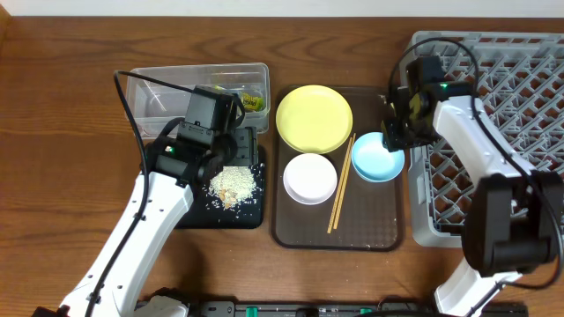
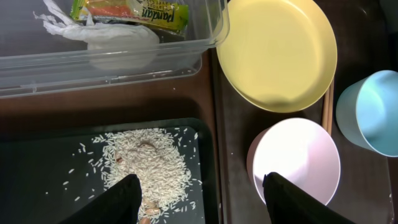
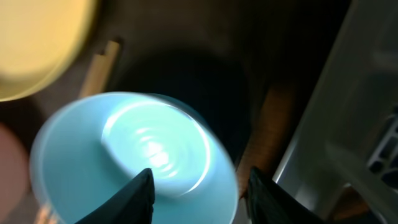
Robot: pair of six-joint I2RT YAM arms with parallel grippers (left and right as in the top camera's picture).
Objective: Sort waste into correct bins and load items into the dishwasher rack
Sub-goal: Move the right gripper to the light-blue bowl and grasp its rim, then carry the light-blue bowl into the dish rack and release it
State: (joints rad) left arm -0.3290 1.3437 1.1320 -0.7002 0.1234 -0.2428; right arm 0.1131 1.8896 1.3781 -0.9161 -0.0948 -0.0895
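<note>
The light blue bowl (image 1: 377, 158) sits at the right edge of the brown serving tray (image 1: 291, 233). My right gripper (image 1: 397, 132) is open, its jaws (image 3: 199, 193) straddling the bowl's (image 3: 124, 155) right rim; that view is blurred. The yellow plate (image 1: 314, 118), white bowl (image 1: 309, 177) and chopsticks (image 1: 341, 185) lie on the same tray. My left gripper (image 2: 202, 199) is open and empty above the rice heap (image 2: 146, 165) on the black tray (image 2: 37, 174). The snack wrapper (image 2: 130, 12) and white scraps (image 2: 112, 34) lie in the clear tub (image 2: 124, 62). The cup is out of view.
The grey dishwasher rack (image 1: 502, 132) stands at the right, close beside the blue bowl, and its wall shows in the right wrist view (image 3: 360, 124). Loose rice grains are scattered over the black tray. Bare wooden table (image 1: 62, 176) lies at the left.
</note>
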